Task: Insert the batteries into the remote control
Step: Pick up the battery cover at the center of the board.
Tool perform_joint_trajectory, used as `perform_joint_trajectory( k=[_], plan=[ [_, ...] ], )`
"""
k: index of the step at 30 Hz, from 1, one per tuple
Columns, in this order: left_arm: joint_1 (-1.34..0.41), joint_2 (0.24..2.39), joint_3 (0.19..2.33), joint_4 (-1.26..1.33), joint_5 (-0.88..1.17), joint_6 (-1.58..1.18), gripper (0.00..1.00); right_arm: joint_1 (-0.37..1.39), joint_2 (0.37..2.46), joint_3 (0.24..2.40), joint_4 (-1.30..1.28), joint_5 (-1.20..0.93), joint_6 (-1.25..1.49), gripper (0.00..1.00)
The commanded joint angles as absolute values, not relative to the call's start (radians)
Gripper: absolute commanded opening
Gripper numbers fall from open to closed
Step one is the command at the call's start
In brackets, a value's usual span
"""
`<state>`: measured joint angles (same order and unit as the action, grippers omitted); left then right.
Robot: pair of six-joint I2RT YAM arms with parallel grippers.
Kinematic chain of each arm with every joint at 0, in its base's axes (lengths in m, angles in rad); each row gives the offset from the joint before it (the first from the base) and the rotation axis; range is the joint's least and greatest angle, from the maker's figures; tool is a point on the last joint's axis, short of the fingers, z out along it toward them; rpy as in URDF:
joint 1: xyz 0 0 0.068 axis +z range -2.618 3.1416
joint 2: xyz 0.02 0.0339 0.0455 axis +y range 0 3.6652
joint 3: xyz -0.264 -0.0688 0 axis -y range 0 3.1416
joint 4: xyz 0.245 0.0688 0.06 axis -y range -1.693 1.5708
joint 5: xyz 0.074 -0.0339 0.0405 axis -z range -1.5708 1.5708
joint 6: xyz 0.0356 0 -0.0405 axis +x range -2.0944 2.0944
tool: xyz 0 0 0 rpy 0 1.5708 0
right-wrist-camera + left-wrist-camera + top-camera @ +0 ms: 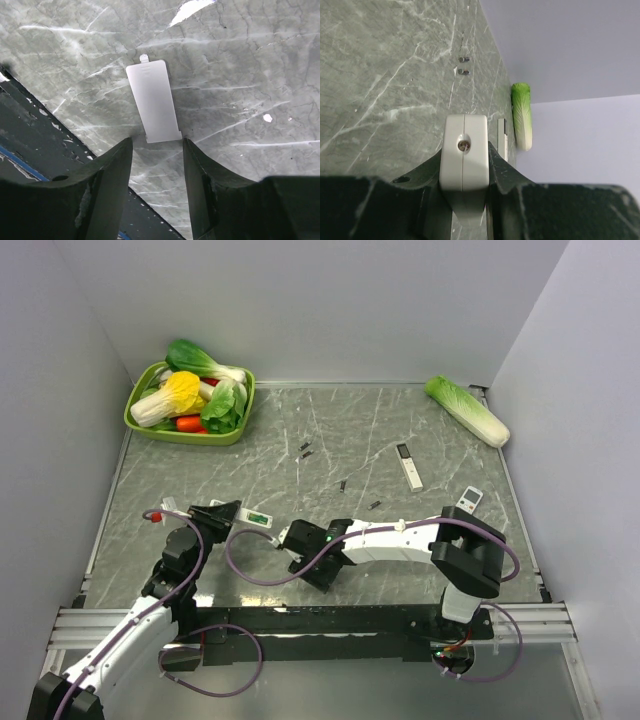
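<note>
White remote control (465, 150) sits clamped in the left jaws, probably steadied for loading; the right jaws stand apart and empty, battery cover (152, 100) lying just ahead.

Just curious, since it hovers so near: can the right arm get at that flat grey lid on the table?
Probably yes: the lid lies flat just ahead of the open right gripper, with nothing between them.

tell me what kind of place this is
Likely a robot test cell, not a home: plain grey walls box in a marble-patterned table, two arms are bolted to a rail at its near edge, and plastic-looking vegetables sit in a green tray.
</note>
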<state>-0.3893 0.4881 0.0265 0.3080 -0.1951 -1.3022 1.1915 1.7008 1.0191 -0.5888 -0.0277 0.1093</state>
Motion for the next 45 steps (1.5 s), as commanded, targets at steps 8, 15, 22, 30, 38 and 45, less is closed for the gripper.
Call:
perform_joint_trajectory(
  k=[8, 15, 22, 30, 38, 45],
  plan=[
    [-0.383, 0.509, -0.158, 0.376, -0.175, -1.316, 0.01, 1.203, 1.739, 1.052, -0.583, -0.006, 0.028, 0.51],
    [-0.383, 0.525, -0.156, 0.385, -0.172, -1.319, 0.01, 1.216, 1.778, 1.068, -0.583, -0.002, 0.009, 0.50],
    [-0.383, 0.515, -0.160, 0.385, -0.170, -1.319, 0.01, 1.223, 1.786, 1.065, -0.597, 0.023, 0.009, 0.29],
    [-0.383, 0.506, -0.164, 0.422, -0.149, -1.299, 0.01, 1.223, 1.686, 1.045, -0.601, 0.037, -0.006, 0.11],
    [-0.385, 0.515, -0.170, 0.498, -0.094, -1.270, 0.01, 1.210, 1.482, 1.052, -0.663, 0.071, -0.031, 0.07],
    [-0.383, 0.543, -0.176, 0.601, -0.029, -1.267, 0.01, 1.189, 1.341, 1.117, -0.729, 0.072, -0.043, 0.06]
  ],
)
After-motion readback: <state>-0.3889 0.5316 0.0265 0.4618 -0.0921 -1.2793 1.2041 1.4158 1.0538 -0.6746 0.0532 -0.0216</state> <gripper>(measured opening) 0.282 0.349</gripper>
